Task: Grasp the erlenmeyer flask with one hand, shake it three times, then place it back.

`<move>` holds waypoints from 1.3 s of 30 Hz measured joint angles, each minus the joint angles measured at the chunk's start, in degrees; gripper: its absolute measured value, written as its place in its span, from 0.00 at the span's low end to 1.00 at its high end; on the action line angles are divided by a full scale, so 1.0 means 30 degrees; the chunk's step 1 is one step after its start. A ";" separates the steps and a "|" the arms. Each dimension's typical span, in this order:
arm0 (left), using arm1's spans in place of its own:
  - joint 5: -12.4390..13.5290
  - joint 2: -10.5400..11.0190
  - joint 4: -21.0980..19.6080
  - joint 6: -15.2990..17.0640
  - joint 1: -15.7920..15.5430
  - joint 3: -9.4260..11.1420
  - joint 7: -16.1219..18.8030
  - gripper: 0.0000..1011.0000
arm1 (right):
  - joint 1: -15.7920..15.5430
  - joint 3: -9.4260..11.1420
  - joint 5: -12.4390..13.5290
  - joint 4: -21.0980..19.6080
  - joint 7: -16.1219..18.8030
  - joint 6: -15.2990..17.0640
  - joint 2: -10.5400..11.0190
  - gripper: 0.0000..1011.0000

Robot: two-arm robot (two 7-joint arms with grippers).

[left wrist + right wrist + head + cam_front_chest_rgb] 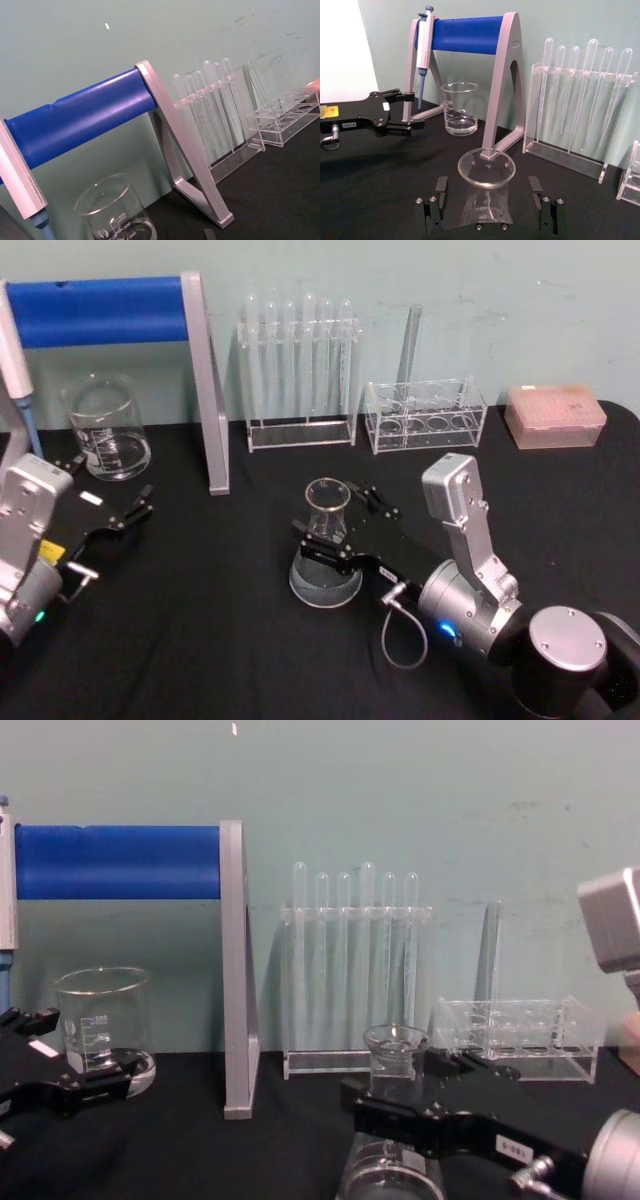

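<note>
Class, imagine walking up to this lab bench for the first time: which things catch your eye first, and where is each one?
The erlenmeyer flask stands mid-table on the black cloth, with the right gripper open around its neck, one finger on each side. Behind and to the left rises the stand with a bright blue bar, a glass beaker beside it. The left gripper rests open near that beaker.

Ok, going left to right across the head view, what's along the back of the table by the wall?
Beaker → pipette stand → tall test tube rack → low clear rack → pink tip box.
</note>
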 joint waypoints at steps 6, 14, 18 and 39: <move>0.0001 0.0000 0.0001 0.0000 0.0000 -0.0001 0.0000 0.99 | -0.0557 0.0071 0.0340 -0.0690 0.0193 0.0307 0.0464 0.99; 0.0001 0.0000 0.0001 0.0000 0.0000 0.0000 0.0000 0.99 | -0.1516 0.0406 0.0689 -0.2045 0.0378 0.0405 0.1472 0.99; 0.0001 0.0000 0.0001 0.0000 -0.0002 -0.0001 0.0000 0.99 | -0.1978 0.0640 0.0819 -0.2661 0.0429 0.0611 0.2061 0.99; 0.0000 0.0000 0.0000 0.0000 -0.0001 0.0000 0.0000 0.99 | -0.1882 0.3334 0.0277 -0.1835 -0.2492 0.0697 0.2068 0.99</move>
